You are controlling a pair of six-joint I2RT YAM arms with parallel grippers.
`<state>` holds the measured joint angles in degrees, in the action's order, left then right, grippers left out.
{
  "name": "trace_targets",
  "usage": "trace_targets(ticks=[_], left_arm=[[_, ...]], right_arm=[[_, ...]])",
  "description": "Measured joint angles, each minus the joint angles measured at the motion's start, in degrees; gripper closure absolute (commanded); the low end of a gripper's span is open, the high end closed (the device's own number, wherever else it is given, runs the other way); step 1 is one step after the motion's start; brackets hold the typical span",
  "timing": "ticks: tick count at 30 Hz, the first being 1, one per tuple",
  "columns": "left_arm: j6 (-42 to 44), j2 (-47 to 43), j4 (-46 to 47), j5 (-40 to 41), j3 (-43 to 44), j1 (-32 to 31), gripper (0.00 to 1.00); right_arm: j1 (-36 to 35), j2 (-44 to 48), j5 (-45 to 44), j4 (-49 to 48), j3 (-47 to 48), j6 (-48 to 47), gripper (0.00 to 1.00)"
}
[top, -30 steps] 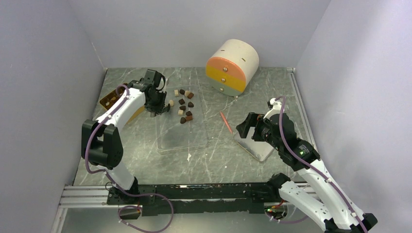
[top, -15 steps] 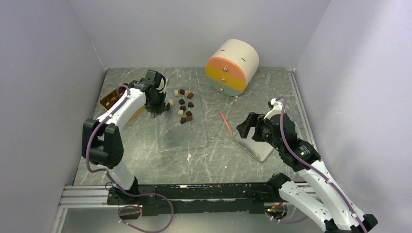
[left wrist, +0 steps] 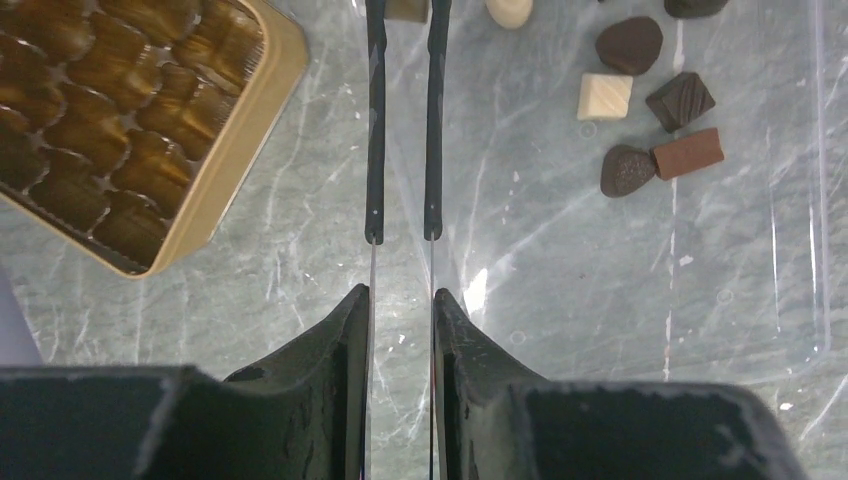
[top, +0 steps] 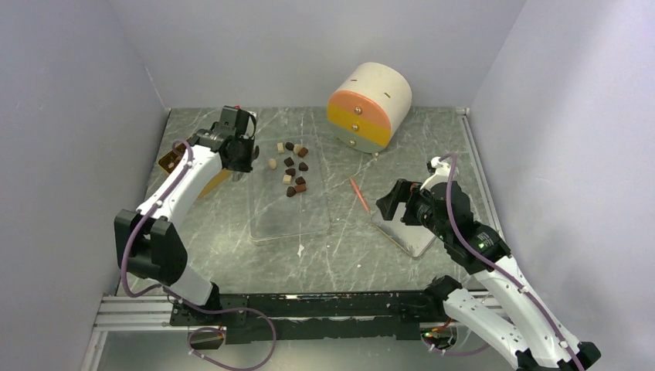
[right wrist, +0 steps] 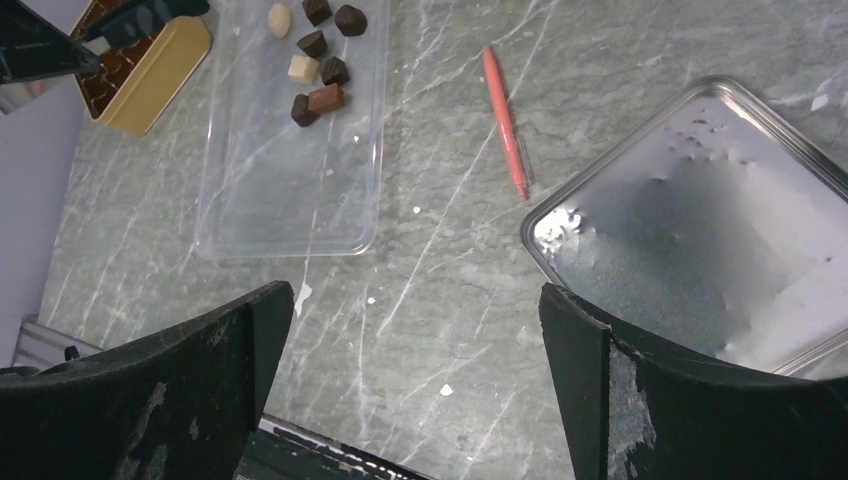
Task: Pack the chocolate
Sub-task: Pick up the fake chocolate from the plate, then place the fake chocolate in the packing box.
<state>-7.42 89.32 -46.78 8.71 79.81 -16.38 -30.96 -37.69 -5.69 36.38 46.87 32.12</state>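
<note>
While the near-shut left claw [left wrist: 404, 14] nips one chocolate [left wrist: 406, 7] by its tips, it could slip out; right claw [right wrist: 412, 296] gapes empty.

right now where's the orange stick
In the top view the orange stick lies flat, right of centre, between the clear tray and the metal lid, nearer than the round box.

Dark brown, mid-brown and cream chocolate [left wrist: 628, 45], golden-brown tray [left wrist: 235, 160], grey-green white-veined marble desk [top: 347, 263], orange-red stick [right wrist: 505, 120], cream drum [top: 369, 104] with orange-over-yellow face at 1 o'clock.
</note>
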Motion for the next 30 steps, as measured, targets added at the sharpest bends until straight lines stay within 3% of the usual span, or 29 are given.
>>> trace_targets(ticks=[8,18,30], left_arm=[[-1.33,-2.67,0.61,4.85,0.0,1.25,0.76],[-3.21,-4.74,3.13,6.27,-3.26,12.46,0.76],[-5.07,-4.76,6.64,8.33,-5.33,15.67,0.75]], right_arm=[[0.0,0.35,0.0,0.0,0.0,0.0,0.01],[0.0,0.57,0.0,0.02,0.0,-0.13,0.01],[0.0,0.57,0.0,0.02,0.0,-0.61,0.01]])
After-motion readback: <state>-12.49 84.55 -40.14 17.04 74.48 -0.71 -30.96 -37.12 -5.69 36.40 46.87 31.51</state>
